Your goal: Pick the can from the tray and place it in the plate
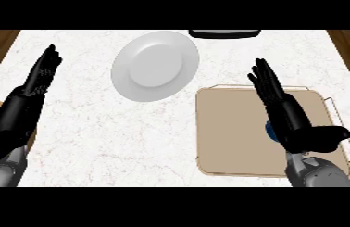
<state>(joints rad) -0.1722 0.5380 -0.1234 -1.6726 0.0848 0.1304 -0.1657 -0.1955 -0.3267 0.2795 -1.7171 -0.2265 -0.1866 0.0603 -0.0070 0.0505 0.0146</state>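
Observation:
A white round plate point(155, 65) lies on the marble counter, left of centre near the far edge. At the right sits a tan tray point(232, 133). Only a small blue bit of the can point(271, 129) shows on the tray, the rest hidden behind my right hand point(280, 105). That hand hovers over the tray with its fingers straight, pointing away from me, open and holding nothing. My left hand point(37, 82) rests open at the left edge, fingers up, far from the tray and the plate.
A dark object point(224, 33) sits at the counter's far edge, just right of the plate. Wooden strips show at the far left and far right corners. White marble counter point(116, 142) stretches between the tray and my left hand.

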